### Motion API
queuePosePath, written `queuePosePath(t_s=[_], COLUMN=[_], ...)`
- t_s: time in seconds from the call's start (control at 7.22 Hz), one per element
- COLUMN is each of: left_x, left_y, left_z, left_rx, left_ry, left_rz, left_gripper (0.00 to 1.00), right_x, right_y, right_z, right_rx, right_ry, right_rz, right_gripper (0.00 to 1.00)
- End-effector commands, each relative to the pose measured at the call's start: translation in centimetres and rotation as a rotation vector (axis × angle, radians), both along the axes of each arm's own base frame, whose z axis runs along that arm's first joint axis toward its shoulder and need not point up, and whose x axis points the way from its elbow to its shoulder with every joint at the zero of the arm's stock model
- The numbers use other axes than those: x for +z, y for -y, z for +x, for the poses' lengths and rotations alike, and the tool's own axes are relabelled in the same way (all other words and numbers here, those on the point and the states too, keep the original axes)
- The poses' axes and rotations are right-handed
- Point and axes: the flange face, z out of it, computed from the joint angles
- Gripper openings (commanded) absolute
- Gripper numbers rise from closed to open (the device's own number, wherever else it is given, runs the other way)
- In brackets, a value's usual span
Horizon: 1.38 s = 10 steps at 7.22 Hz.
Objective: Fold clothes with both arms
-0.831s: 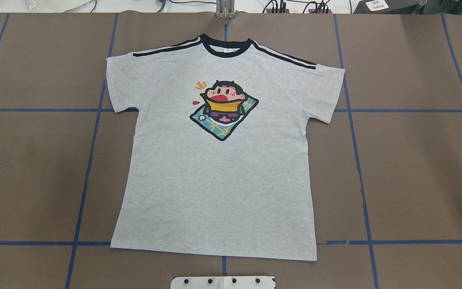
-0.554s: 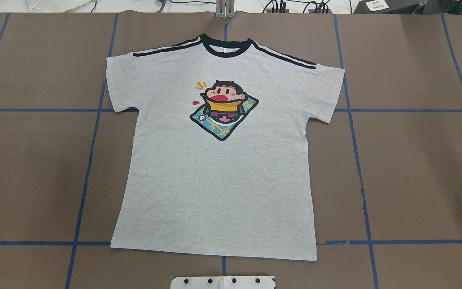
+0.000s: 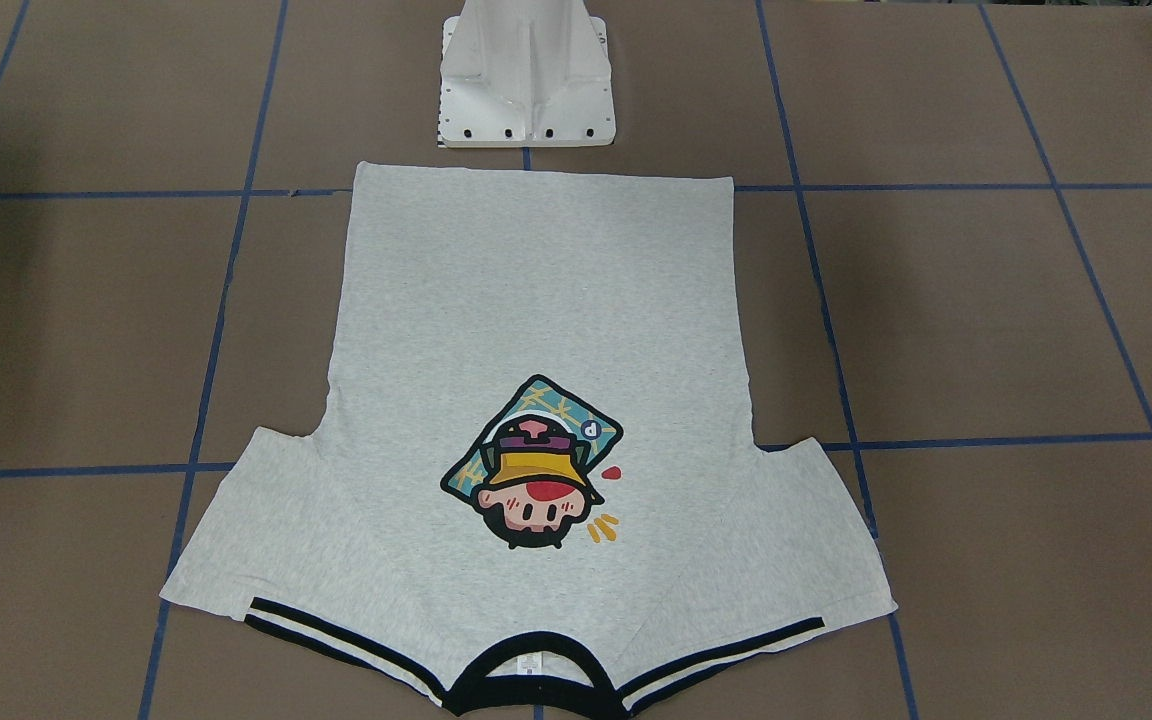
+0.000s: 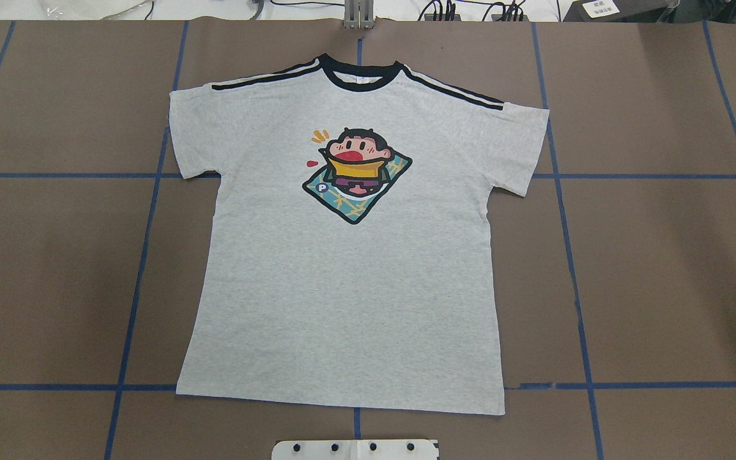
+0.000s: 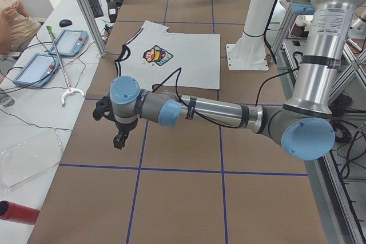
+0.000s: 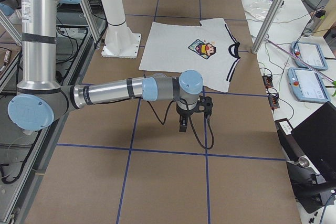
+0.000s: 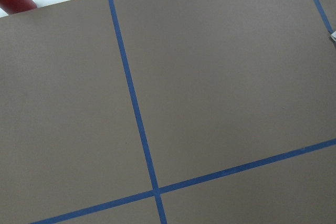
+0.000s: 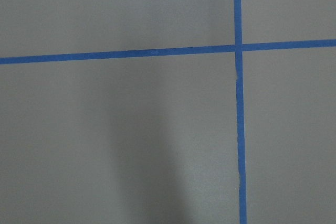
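We see the grey T-shirt [image 4: 349, 287] lying flat and print-up in the middle of the table [image 4: 662, 287]. Its hem is toward the robot's edge, its black neckband toward the far edge, and both sleeves are spread. The left pincer [image 5: 119, 139] hangs above bare table toward the left end, apart from the shirt. The right pincer [image 6: 183, 125] hangs likewise toward the right end, beyond the sleeve. Neither touches the cloth. Both pincers' fingers are wide apart.
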Motion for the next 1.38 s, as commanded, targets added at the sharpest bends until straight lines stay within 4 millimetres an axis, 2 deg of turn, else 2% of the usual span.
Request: queuePosePath(t_s=[0.0, 0.69, 1.25], left_x=[-0.5, -0.4, -1.0], left_y=[-0.2, -0.9, -0.9], left_z=[0.2, 0.3, 0.5], left_rx=[0.003, 0.006, 0.003], left_ry=[-0.004, -0.003, -0.005], left_rz=[0.008, 0.018, 0.020], left_gripper=[1.00, 1.00, 1.00], right_x=[-0.1, -1.3, -1.4], right_y=[0.1, 0.9, 0.9], right_z=[0.0, -0.2, -0.2], right_rx=[0.000, -0.002, -0.002], right_ry=[0.002, 0.003, 0.005], right_rz=[0.002, 0.029, 0.031], right_gripper=[1.00, 1.00, 1.00])
